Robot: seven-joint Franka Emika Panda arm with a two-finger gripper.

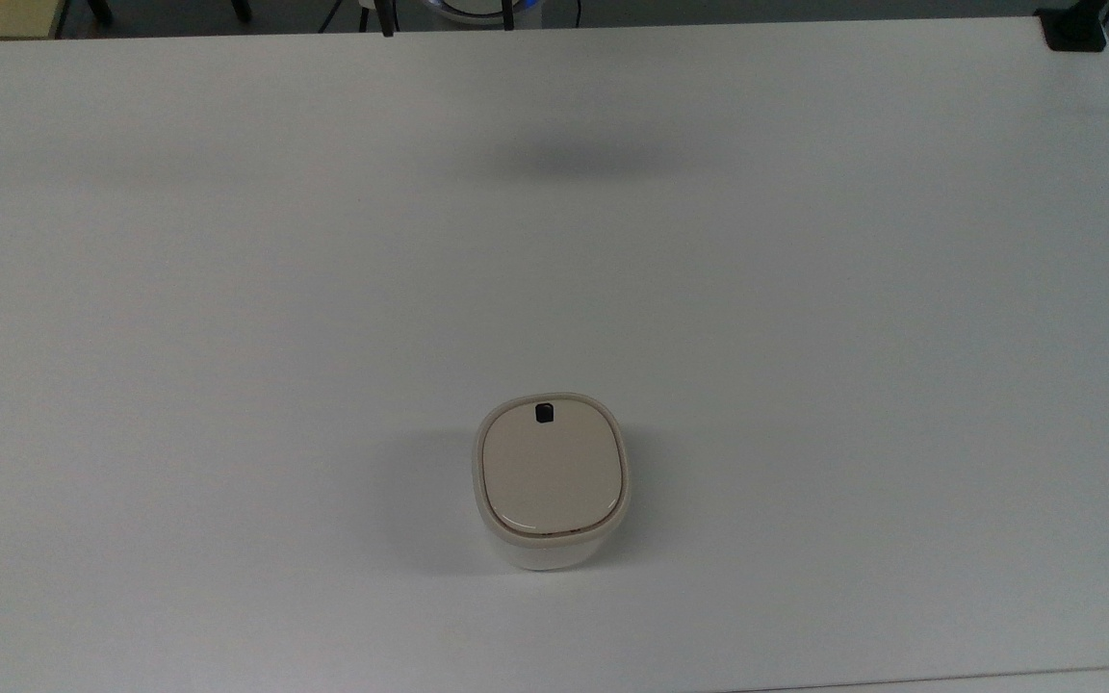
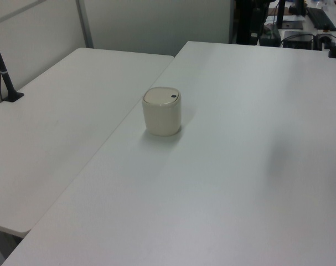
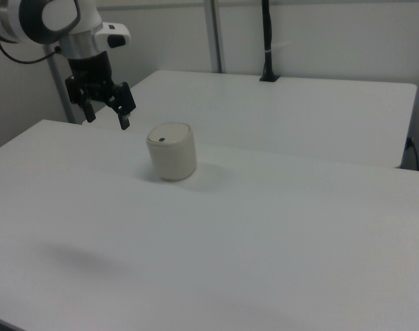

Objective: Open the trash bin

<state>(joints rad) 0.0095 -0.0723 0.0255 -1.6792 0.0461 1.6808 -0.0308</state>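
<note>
The trash bin [image 1: 551, 481] is a small cream-white tub standing on the white table [image 1: 227, 289], near the front edge in the top view. Its beige lid [image 1: 553, 474] lies flat and shut, with a small black button [image 1: 544, 413] at the lid's far edge. The bin [image 2: 162, 113] stands alone in the left view, and the button [image 2: 174, 97] faces the left view's right. In the right view my gripper [image 3: 107, 118] hangs open in the air, up and to the left of the bin [image 3: 172, 155], apart from it and holding nothing.
A second white table [image 2: 57, 111] adjoins this one, with a black post [image 2: 4, 72] clamped at its edge. The same post [image 3: 266, 41] stands behind the bin in the right view. A black clamp [image 1: 1074, 29] sits at the table's far right corner in the top view.
</note>
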